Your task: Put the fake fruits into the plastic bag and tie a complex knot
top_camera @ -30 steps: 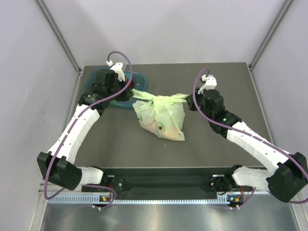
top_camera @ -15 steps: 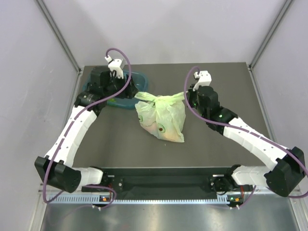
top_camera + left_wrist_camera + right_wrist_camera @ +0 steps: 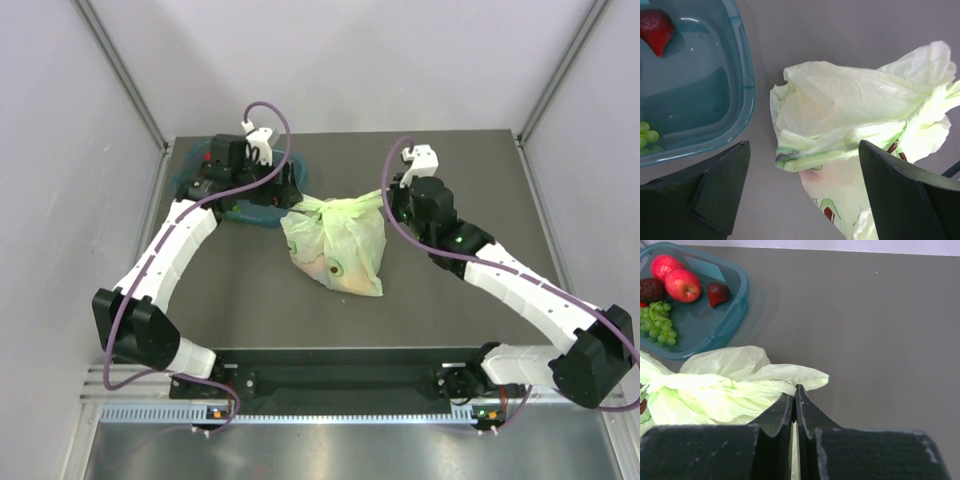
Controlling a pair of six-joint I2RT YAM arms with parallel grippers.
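Observation:
The pale green plastic bag [image 3: 338, 245] lies mid-table, with fake fruits [image 3: 326, 265] showing faintly through its film. Its handles are bunched into a knot [image 3: 336, 208] on top. My left gripper [image 3: 288, 196] is open at the bag's left side, and a loose handle loop [image 3: 805, 150] lies between its spread fingers [image 3: 722, 187] without being pinched. My right gripper [image 3: 795, 402] is shut on the plastic bag's right handle end [image 3: 790, 375], with film caught between the pads. More fake fruits stay in the teal tray: red apples [image 3: 683, 285], green grapes [image 3: 658, 322], a dark red strawberry [image 3: 718, 293].
The teal tray [image 3: 268, 212] sits at the back left, just behind the left gripper and close to the bag. The left arm's purple cable [image 3: 275, 110] arcs above the tray. Grey walls close in on the left, right and back of the dark table [image 3: 460, 170].
My left gripper has opened, let go of the bag's left handle and shifted right toward the bag. The right gripper moved slightly up and stays shut on its handle.

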